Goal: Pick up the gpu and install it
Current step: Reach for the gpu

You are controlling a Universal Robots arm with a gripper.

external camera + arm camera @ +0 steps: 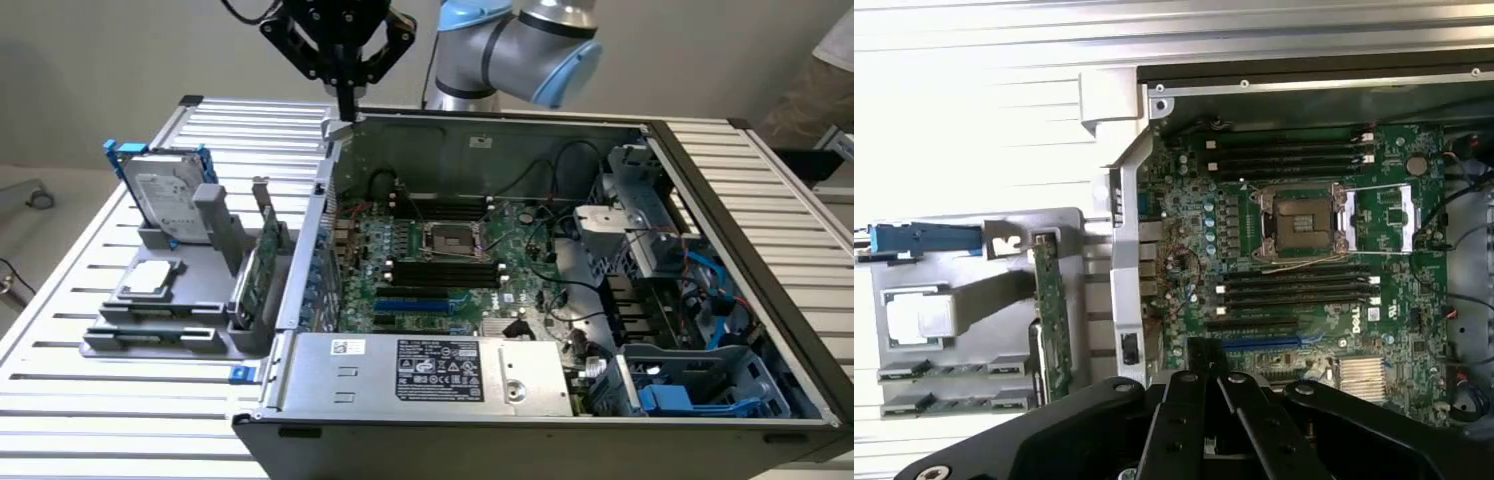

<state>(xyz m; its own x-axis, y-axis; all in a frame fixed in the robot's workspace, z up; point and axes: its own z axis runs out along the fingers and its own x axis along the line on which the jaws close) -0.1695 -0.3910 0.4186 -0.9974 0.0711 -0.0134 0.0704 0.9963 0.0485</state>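
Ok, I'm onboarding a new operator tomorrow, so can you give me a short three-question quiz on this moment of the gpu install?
1. True or false: the gripper is shut on the gpu.
2. Where is the gpu?
A) standing on edge in the grey holder beside the case
B) seated in the motherboard
C) lying on the power supply
3. Fill in: the hard drive in the holder sits in a ___ frame.

Key:
1. False. The gripper is shut but empty, up above the case.
2. A
3. blue
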